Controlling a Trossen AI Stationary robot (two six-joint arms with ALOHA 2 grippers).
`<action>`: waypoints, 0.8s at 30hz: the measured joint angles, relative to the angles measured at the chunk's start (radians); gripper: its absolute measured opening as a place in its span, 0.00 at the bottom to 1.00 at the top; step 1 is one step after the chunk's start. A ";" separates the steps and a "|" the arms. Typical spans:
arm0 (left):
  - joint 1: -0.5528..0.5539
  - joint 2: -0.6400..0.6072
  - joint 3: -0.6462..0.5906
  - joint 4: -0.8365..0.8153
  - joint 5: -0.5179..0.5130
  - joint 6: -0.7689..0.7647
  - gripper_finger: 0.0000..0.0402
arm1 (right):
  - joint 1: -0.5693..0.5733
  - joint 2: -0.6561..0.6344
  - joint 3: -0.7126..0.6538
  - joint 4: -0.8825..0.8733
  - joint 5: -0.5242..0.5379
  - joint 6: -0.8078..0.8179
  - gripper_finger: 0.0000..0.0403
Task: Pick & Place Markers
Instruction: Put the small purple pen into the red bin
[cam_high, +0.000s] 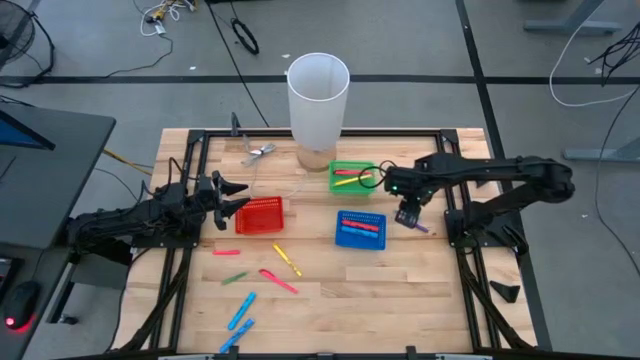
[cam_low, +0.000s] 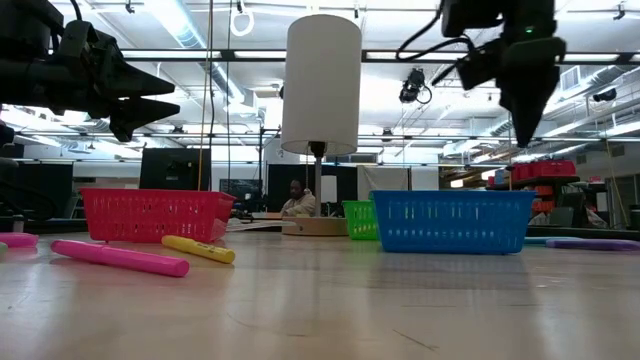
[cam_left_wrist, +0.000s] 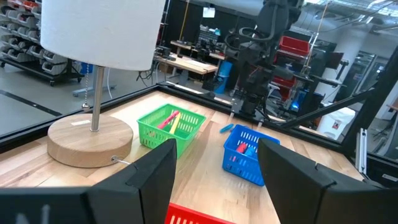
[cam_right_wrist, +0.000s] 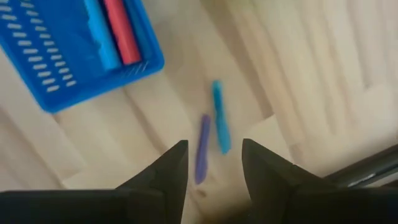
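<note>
Loose markers lie on the near part of the table: red (cam_high: 228, 252), yellow (cam_high: 287, 260), pink (cam_high: 278, 281), green (cam_high: 234, 277) and two light blue (cam_high: 240, 310). A purple marker (cam_right_wrist: 202, 149) and a light blue marker (cam_right_wrist: 219, 118) lie on the wood just right of the blue basket (cam_high: 342, 240). My right gripper (cam_right_wrist: 214, 146) hangs open above these two, pointing down, its fingers well above the purple one. My left gripper (cam_high: 238, 196) is open, level, above the red basket's (cam_high: 260, 215) left edge.
The blue basket (cam_right_wrist: 56, 74) holds a blue and a red marker. The green basket (cam_high: 337, 187) holds red and yellow markers. A tall white lamp (cam_high: 318, 95) on a round wooden base stands at the table's far middle. Wood with loose markers on it lies between the baskets and the near edge.
</note>
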 joint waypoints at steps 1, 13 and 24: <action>0.000 0.000 0.000 0.000 0.000 0.000 0.58 | 0.000 -0.011 -0.010 -0.001 -0.014 0.014 0.38; 0.000 0.000 0.000 0.000 0.000 0.000 0.58 | 0.000 -0.061 -0.063 -0.033 -0.058 0.041 0.38; 0.000 0.000 0.000 0.000 0.000 0.000 0.58 | 0.000 -0.023 -0.167 0.029 -0.058 0.039 0.38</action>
